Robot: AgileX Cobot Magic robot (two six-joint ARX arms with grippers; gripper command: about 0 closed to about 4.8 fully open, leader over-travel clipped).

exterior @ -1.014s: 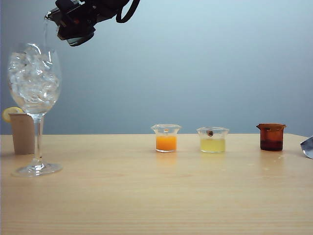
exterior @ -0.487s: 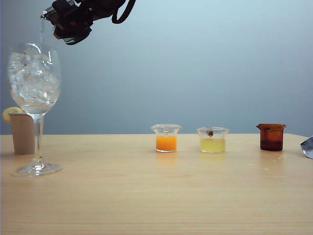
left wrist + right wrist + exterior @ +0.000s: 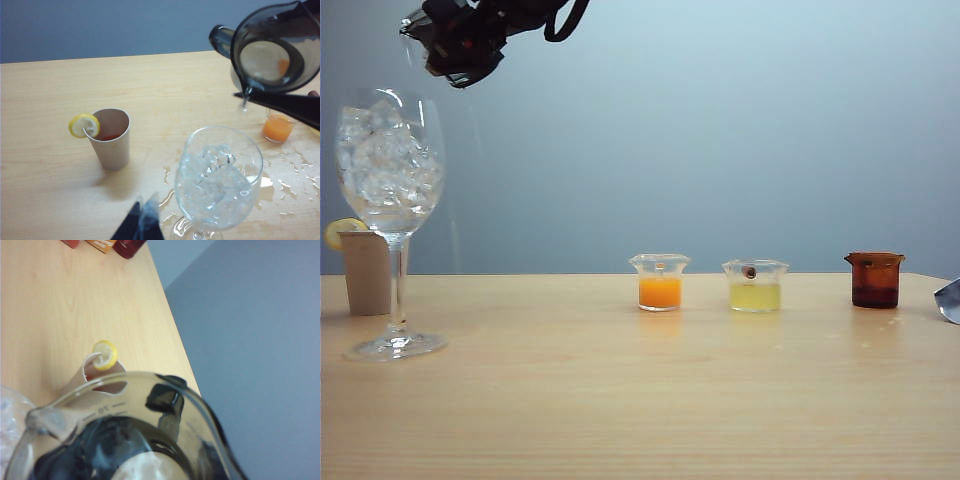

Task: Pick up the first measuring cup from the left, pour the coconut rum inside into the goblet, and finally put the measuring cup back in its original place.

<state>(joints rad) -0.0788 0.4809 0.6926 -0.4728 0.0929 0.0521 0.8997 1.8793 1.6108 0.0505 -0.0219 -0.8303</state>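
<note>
Higher now, the right claw (image 3: pixel 450 45) pinches the tipped smoky grey-green measuring cup (image 3: pixel 275 50) above the tall clear ice-filled goblet (image 3: pixel 390 170); the left claw (image 3: pixel 142 225) hangs above the worktop (image 3: pixel 640 400), jaws unreadable.

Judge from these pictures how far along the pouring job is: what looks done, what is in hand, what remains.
Done: the right gripper holds the measuring cup tipped above the goblet. In hand: the pour is still under way, a thin stream at the spout. Left: returning the cup to the table. The left gripper waits beside the goblet.
</note>
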